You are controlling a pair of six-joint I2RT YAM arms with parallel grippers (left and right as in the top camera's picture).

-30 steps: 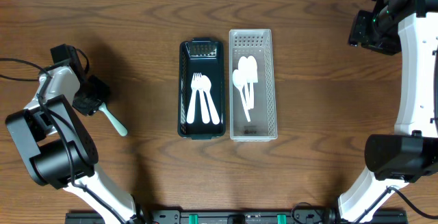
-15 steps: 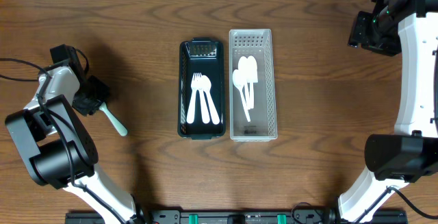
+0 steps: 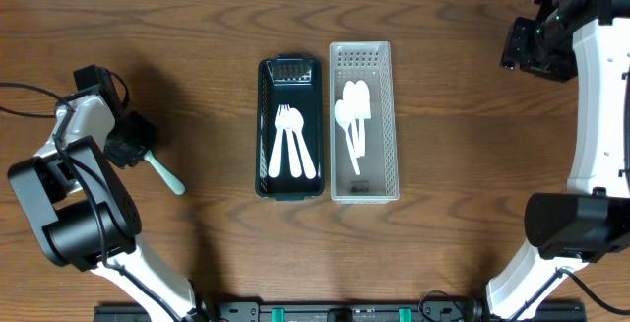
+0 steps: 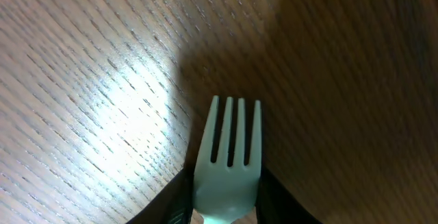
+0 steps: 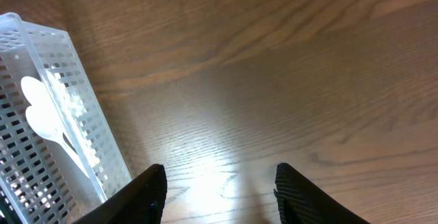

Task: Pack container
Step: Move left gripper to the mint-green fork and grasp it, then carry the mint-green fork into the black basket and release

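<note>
Fork (image 4: 228,162) pinched in left end effector (image 4: 226,202); right end effector (image 5: 222,198) gapes empty.

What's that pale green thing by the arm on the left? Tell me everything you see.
It is a mint-green fork, plastic by its look, lying flat on the wooden table, left of the black tray. Its tines are whole and point away from the left gripper, whose dark fingers press its neck from both sides.

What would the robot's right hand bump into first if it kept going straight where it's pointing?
Probably bare table; nothing lies ahead of the right hand, and the clear basket sits off to one side.
</note>
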